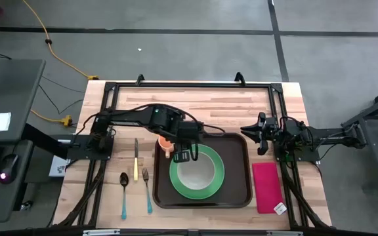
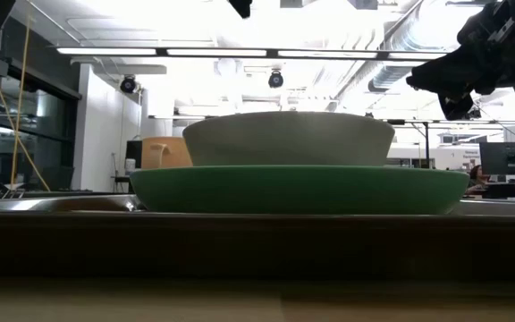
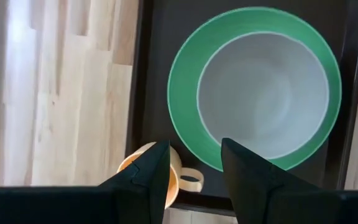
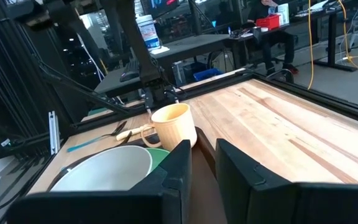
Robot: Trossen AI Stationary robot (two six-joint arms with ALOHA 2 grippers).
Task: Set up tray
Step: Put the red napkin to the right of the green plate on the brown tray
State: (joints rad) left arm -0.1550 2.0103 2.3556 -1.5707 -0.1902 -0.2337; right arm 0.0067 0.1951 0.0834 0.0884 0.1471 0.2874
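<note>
Bare tray [image 1: 236, 172] floor right of green plate [image 1: 214, 185]; mug [image 1: 166, 142] crowding its left corner.

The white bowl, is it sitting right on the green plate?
Touching. In the low view the white bowl rests directly on the green plate with no gap between them. The high view shows the bowl centred inside the plate's rim.

Overhead looks down; low camera level, near tray [image 2: 257, 241].
</note>
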